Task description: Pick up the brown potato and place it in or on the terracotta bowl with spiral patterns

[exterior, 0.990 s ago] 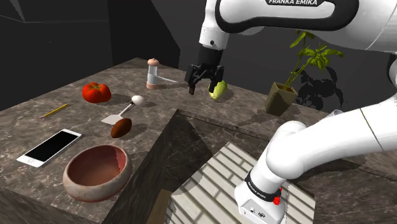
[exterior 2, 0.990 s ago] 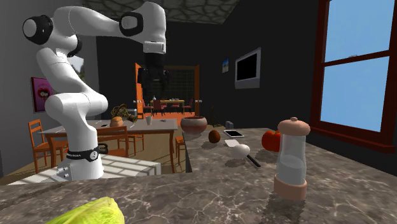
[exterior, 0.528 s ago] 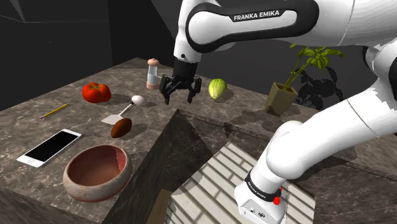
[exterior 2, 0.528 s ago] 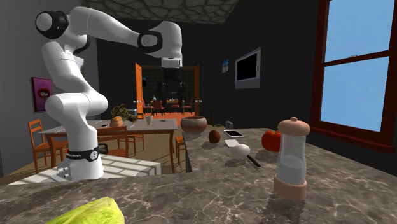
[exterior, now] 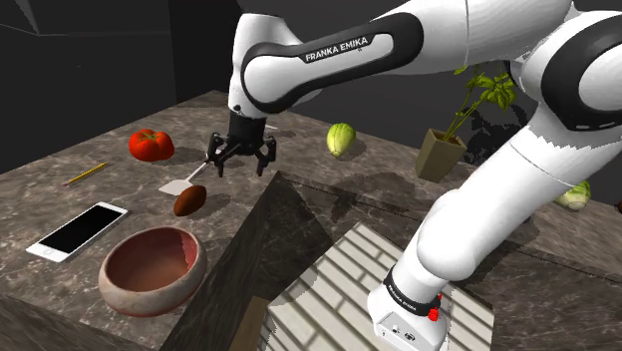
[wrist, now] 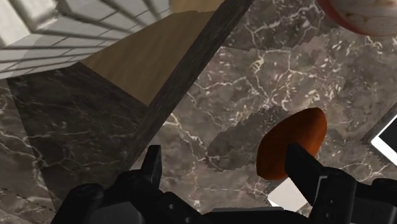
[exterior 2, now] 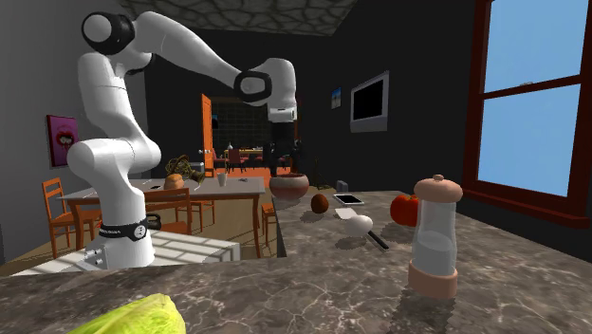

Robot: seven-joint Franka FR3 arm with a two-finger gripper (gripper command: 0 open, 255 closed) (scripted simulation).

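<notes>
A dark-veined marble counter [exterior 2: 313, 280] lies across the foreground of the second exterior view; beyond its right end a tall window [exterior 2: 531, 95] in a red-brown frame shows blue sky; on the dark wall past the counter hangs a black screen [exterior 2: 368, 100]; behind the counter's left end stand a dining table [exterior 2: 237, 185] and orange chairs [exterior 2: 55, 213] on a tan floor [exterior 2: 38, 249]; a pink picture [exterior 2: 59, 128] hangs on the wall there.

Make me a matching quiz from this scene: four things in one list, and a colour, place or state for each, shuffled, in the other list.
Things:
1. potato
2. phone
3. tomato
4. gripper

Descriptions:
A. red, near the pencil
B. open, holding nothing
C. brown, beside the white spatula
D. lying flat, next to the bowl

Pairs: 1-C, 2-D, 3-A, 4-B
</notes>
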